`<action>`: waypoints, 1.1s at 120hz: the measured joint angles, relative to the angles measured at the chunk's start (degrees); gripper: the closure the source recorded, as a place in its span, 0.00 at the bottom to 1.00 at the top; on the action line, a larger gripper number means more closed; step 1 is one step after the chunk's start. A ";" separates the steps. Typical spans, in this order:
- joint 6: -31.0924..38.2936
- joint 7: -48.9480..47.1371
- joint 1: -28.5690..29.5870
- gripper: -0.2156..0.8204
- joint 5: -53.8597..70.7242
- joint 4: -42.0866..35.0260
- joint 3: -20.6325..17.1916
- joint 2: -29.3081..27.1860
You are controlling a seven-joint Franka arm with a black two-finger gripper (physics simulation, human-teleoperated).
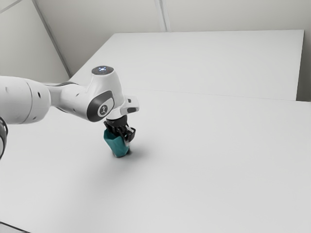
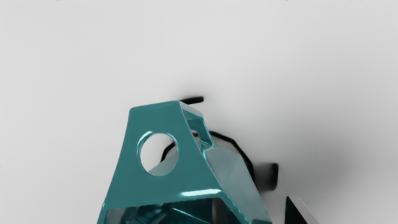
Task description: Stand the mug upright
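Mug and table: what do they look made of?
Mug: probably glazed ceramic, possibly glossy plastic; teal, with bright highlights along its edges.
Table: matte, smooth, pale; no grain and no sharp reflections. Maybe laminate or painted board, can't tell which.

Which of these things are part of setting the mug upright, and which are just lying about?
Part of the job:
- the teal mug
- the black jaws at the mug
- the white arm carrying them

Just surroundings:
- the white table beneath the mug
- the broad white surface farther back
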 joint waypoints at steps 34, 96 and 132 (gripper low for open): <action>-0.24 0.39 0.04 0.51 -0.13 0.05 0.00 -1.35; -5.09 0.07 0.00 0.41 -0.37 0.44 -1.08 -11.34; -22.20 -0.44 -0.40 0.26 -3.50 24.39 -2.03 -5.41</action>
